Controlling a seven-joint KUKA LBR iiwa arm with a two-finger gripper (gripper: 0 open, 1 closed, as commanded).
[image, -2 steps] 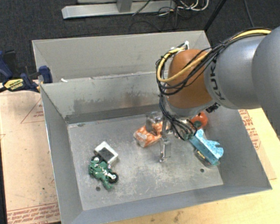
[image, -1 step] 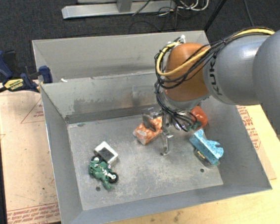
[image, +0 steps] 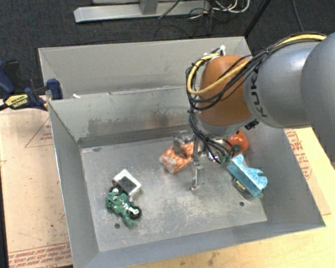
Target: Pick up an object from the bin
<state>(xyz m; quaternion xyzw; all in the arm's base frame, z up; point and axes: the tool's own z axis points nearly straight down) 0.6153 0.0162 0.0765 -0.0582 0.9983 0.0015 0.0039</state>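
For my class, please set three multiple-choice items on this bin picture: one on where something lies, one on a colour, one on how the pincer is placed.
1. Where does the green toy lie in the bin?
A. by the right wall
B. on the left part of the floor
C. against the back wall

2. What colour is the thing lying just right of the pincer?
A. light blue
B. yellow
C. black

3. How is the pincer placed?
A. resting on the green toy
B. above the rim, outside the bin
C. down in the bin, at bare floor

Key:
1 B, it lies beside a white square piece at the left.
2 A, the light blue thing lies near the right wall.
3 C, its tip is at bare floor below an orange-and-white thing.
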